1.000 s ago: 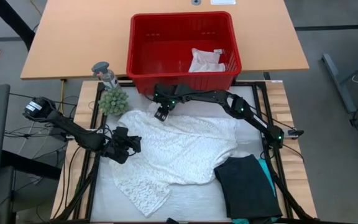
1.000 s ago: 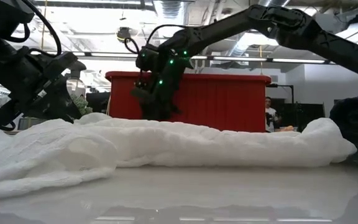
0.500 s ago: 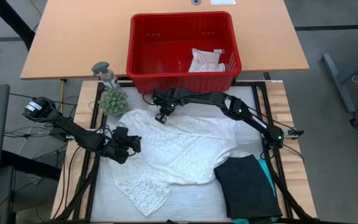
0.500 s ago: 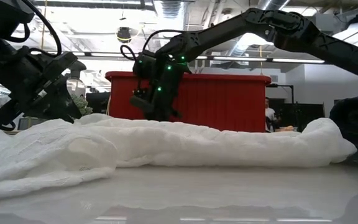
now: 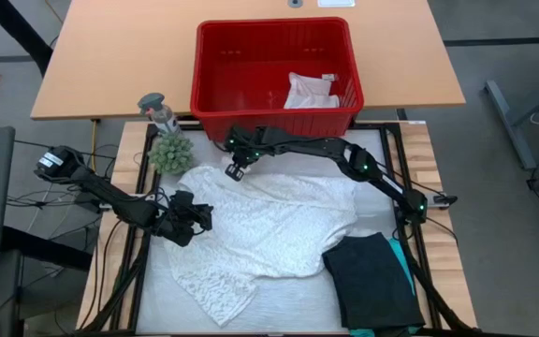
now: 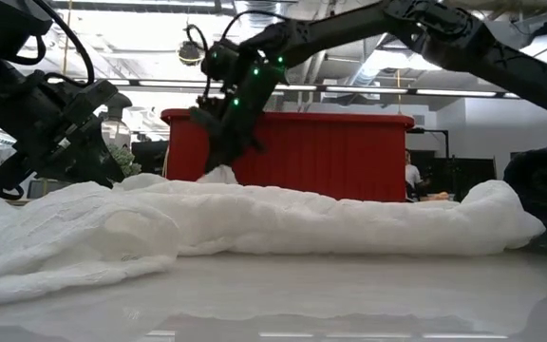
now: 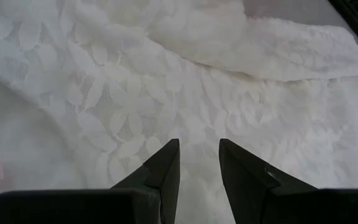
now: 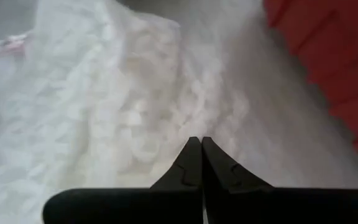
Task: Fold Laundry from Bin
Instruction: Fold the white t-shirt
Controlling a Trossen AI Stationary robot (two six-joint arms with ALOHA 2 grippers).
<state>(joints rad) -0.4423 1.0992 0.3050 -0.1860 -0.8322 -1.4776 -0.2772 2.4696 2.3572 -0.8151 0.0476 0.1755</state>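
Note:
The large white lacy top (image 5: 269,225) lies spread on the table, mostly flat. My right gripper (image 5: 235,170) is shut on its far edge, just in front of the red bin (image 5: 210,94), and shows in the low view (image 6: 218,163) a little above the cloth. My left gripper (image 5: 191,217) stands open at the top's left side, with lace (image 7: 194,106) ahead of its fingers. A small white cloth (image 5: 309,91) lies inside the bin. A folded black garment (image 5: 372,281) rests on a teal one (image 5: 406,267) at the near right. My right gripper pinches the lacy top's far edge (image 6: 219,176) between its two shut fingers, slanting down from the far right. A small peak of cloth is drawn up below the fingertips, and the rest of the top stays on the table. Whether my left gripper's fingertips (image 7: 166,155) touch the lace, I cannot tell.
A small green plant (image 5: 169,153) and a spray bottle (image 5: 157,110) stand at the far left beside the bin. The bin sits on a wooden table (image 5: 110,56) behind the work table. A person (image 6: 411,176) shows far off in the room.
My right gripper has risen from the top's far edge and gone slightly toward the table's left, drawing a small peak of the white cloth up with it. The rest of the top has stayed flat.

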